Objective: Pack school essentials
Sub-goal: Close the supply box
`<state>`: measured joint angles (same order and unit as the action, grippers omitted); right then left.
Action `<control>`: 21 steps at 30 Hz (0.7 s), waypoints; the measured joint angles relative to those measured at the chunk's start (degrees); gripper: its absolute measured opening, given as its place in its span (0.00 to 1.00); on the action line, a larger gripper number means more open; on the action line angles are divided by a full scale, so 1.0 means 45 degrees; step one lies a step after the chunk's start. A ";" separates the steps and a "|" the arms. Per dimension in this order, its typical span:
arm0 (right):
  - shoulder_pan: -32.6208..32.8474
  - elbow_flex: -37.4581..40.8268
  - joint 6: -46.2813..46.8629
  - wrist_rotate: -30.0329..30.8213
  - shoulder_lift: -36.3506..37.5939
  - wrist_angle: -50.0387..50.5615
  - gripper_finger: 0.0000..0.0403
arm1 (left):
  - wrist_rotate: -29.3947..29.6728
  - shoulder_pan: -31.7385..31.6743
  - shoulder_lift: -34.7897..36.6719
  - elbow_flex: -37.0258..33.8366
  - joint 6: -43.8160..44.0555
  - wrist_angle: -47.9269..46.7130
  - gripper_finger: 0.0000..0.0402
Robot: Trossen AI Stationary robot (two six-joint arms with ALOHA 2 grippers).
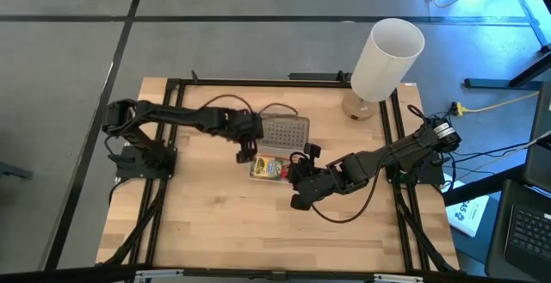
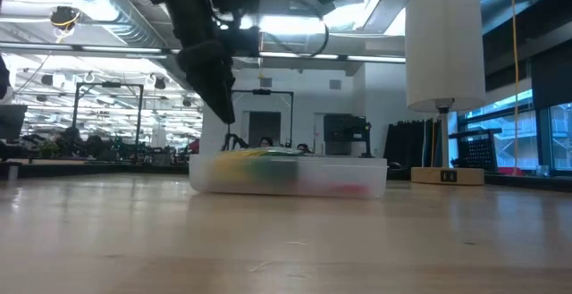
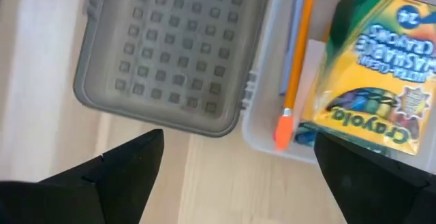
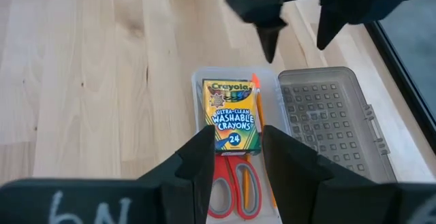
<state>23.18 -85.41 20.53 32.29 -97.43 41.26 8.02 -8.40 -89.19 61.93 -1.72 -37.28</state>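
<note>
Clear case [image 4: 235, 156] sits mid-tabletop [image 1: 215, 223], hinged open; grey dimpled lid [image 4: 334, 118] lies flat beside the tray, touching along the hinge edge.

Contents of tray: crayon box [image 4: 233, 117] lying flat, label up, at one end. Red-handled scissors [image 4: 233, 186] at the other end, handles just beside the box. Orange pencil [image 4: 259, 118] runs along the tray wall on the lid side, next to the box. In the left wrist view a second thin pencil [image 3: 291, 33] lies alongside the orange pencil [image 3: 298, 54], between the crayon box [image 3: 368, 74] and the lid [image 3: 174, 47]. Eraser and pen not made out in any view.

Left gripper [image 1: 245, 152]: above the tabletop at the end of the case nearest the crayon box [image 1: 268, 169], over the seam between tray and lid [image 1: 283, 132]. Jaws spread wide, nothing between them.

Right gripper [image 1: 303, 156]: at the scissors end of the case, pointed along it. Fingers [image 4: 197, 163] parted partway, narrower than the crayon box, empty, not touching the contents.

Low view: case [image 2: 288, 176] rests flat on the tabletop, yellow-green and red showing through the wall; a dark gripper hangs above its one end, clear of it.

Tall white cylinder [image 1: 385, 59] stands at the far right corner of the tabletop, well apart from the case.
</note>
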 joint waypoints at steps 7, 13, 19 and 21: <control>-0.0004 0.0000 0.0000 0.0000 0.0000 -0.0088 0.31 | -0.1760 -0.1733 0.0000 -0.0053 -0.0233 -0.0064 0.93; -0.0005 0.0000 0.0000 0.0000 0.0000 -0.0083 0.31 | -0.4127 -0.3197 0.0000 -0.0575 -0.0406 0.0423 0.93; -0.0089 0.0000 -0.0270 0.0198 0.0000 -0.0242 0.31 | -0.5768 -0.4318 0.0000 -0.1324 -0.0315 0.1259 0.93; -0.0200 0.0000 -0.0391 0.0216 0.0000 -0.0243 0.31 | -0.6246 -0.4699 0.0000 -0.1592 -0.0317 0.1544 0.93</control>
<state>22.28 -85.41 18.78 33.27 -97.43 40.16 -20.08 -29.55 -89.19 54.77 -3.15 -30.33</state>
